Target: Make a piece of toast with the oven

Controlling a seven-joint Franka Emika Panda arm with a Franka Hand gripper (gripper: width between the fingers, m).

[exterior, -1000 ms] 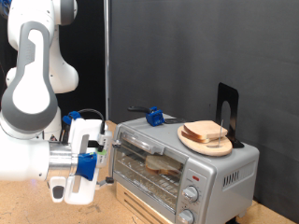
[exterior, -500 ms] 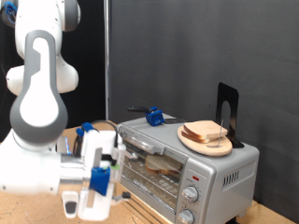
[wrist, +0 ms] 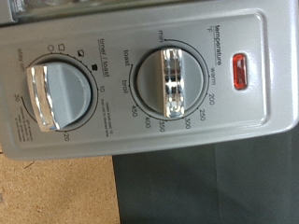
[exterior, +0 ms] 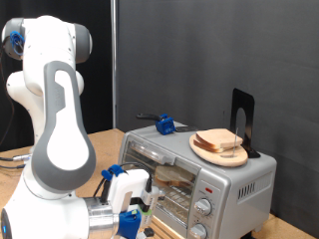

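Observation:
The silver-grey oven [exterior: 251,177] stands on the wooden table with its glass door shut. A slice of toast [exterior: 177,176] shows through the glass on the wire rack. Two more slices lie stacked on a round wooden plate [exterior: 204,151] on top of the oven. My gripper [exterior: 143,211] is low in front of the oven door, at the exterior view's bottom, close to the knobs [exterior: 207,207]. The wrist view shows the control panel close up: the timer knob [wrist: 54,91], the temperature knob [wrist: 173,79] and a red lamp [wrist: 239,72]. No fingers show there.
A thin black upright stand [exterior: 242,119] is on the oven's top at the back. A blue-handled object [exterior: 164,125] lies on the oven's top towards the exterior view's left. A black curtain hangs behind. The wooden table [exterior: 15,189] extends to the exterior view's left.
My gripper has moved towards the exterior view's right and lower, from beside the oven's left end to in front of its door, nearer the knobs. The toast and plate have not moved.

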